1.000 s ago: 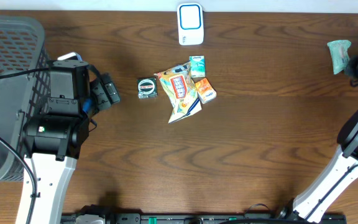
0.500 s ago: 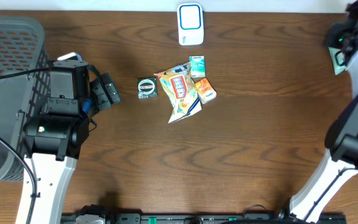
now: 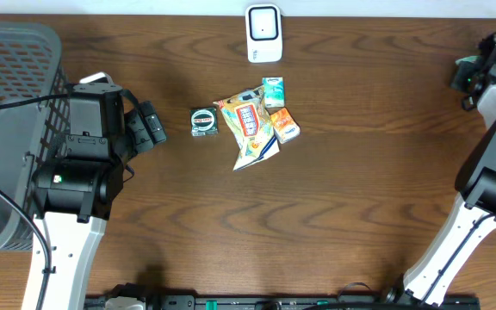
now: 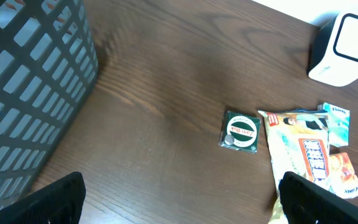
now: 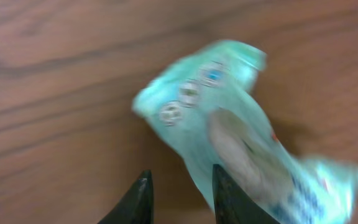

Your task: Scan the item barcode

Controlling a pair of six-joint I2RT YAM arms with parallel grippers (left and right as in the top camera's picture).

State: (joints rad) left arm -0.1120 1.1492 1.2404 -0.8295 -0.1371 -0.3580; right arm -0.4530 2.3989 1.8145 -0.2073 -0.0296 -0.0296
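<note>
A teal snack packet lies flat on the wood at the table's far right. My right gripper hovers just over its near edge, jaws a little apart with bare wood between them; its right finger overlaps the packet's edge. Overhead, my right gripper covers most of the packet. The white scanner stands at the back centre. My left gripper is wide open and empty, left of a green tin.
A pile of a snack bag, green box and orange packet lies mid-table beside the tin. A grey mesh basket fills the left edge.
The right arm has swung in from the right edge to above the teal packet, and its jaws have parted slightly. The left arm has not moved.
</note>
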